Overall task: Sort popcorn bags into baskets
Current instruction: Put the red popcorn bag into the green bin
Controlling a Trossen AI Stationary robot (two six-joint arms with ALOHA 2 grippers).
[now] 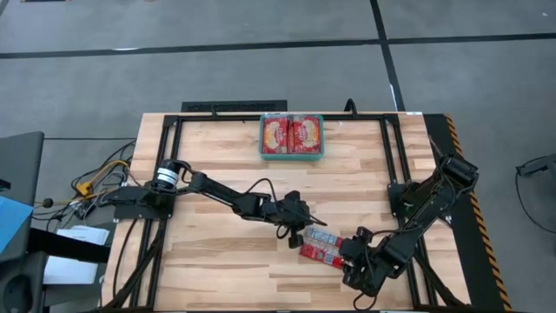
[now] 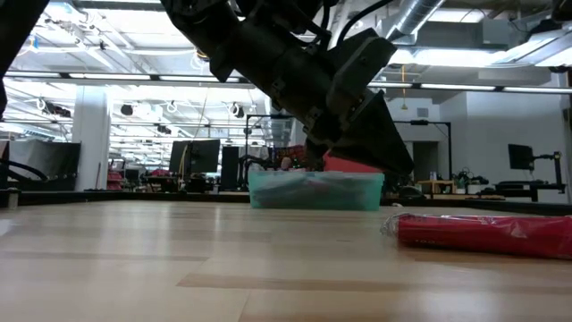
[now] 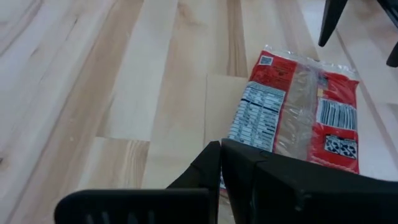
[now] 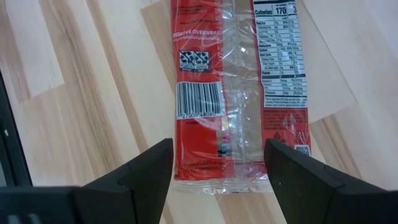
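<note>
Nearest us, at the front right of the pale wooden bench (image 1: pixel 226 261), we see the right gripper (image 4: pixel 217 165) with its jaws spread wide on either side of a flat red foil popcorn packet (image 4: pixel 236 93), which lies printed-back-up with its barcode and clear seam showing. The jaws are not touching it. We judge this packet light, thin and crinkly, likely slippery on the foil, so a pinch across its narrow width near the sealed end should hold best. Just beside it, toward the bench's middle, the left gripper (image 1: pixel 306 215) hovers with jaws closed on nothing. At the far edge sits the shallow translucent teal plastic tray (image 1: pixel 292 156), already holding 2 red packets (image 1: pixel 292 135) side by side.
</note>
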